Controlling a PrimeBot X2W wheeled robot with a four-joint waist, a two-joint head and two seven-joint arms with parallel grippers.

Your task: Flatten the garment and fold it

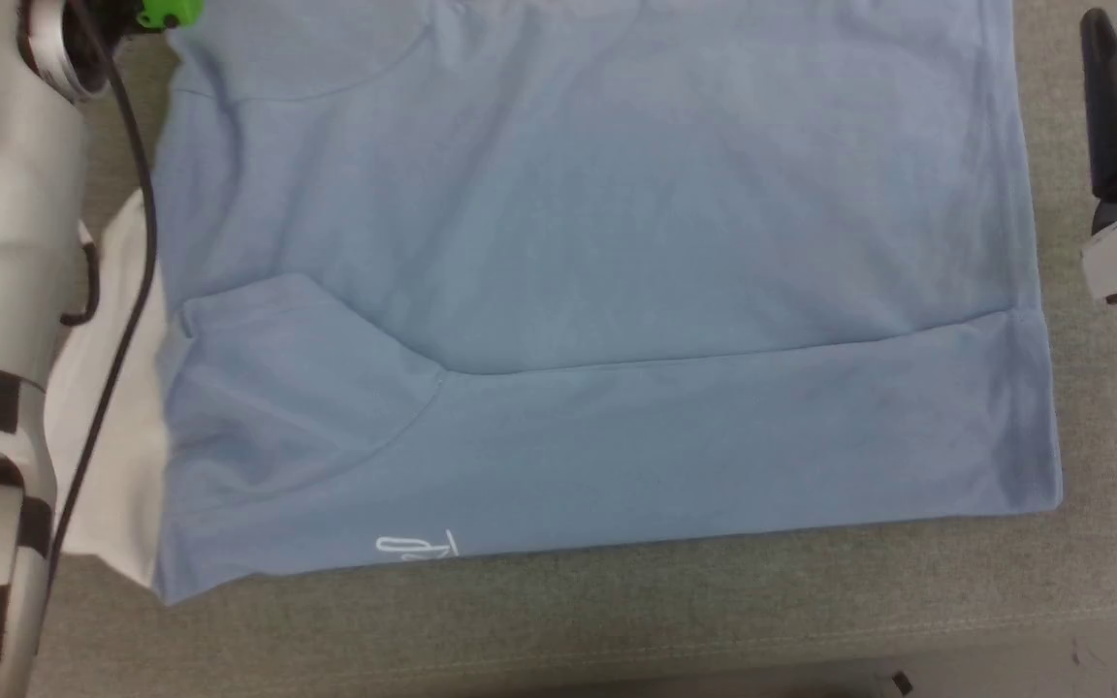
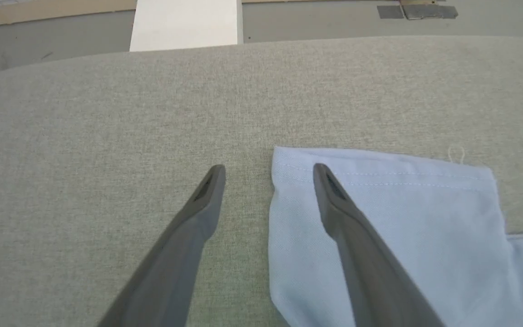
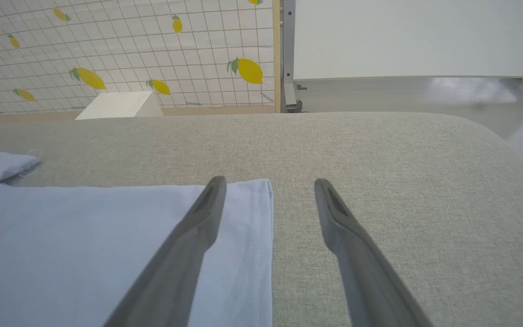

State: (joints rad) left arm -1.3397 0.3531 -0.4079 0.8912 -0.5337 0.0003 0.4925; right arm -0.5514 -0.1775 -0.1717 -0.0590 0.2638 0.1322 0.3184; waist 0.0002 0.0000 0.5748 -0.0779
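Item: garment [image 1: 568,242], lying flat on the table [image 1: 617,601].

- Near edge: logo [image 1: 416,549] half showing at a fold line. Near band w/ sleeve [image 1: 287,388] is turned over the body.
- Status (our reading): flattening done, first lengthwise fold in, further folds left.
- Farther: left gripper [image 2: 268,169] and right gripper [image 3: 268,180], both spread and empty, each w/ one finger over cloth, one over table.
- Wrist views give us hem stitching [image 3: 258,236]; head view gives layout.
- Far: lemon-print wall [image 3: 130,54].

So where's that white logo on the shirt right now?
In the head view, the white logo sits at the garment's near edge, toward the robot's left, beside the grey surface.
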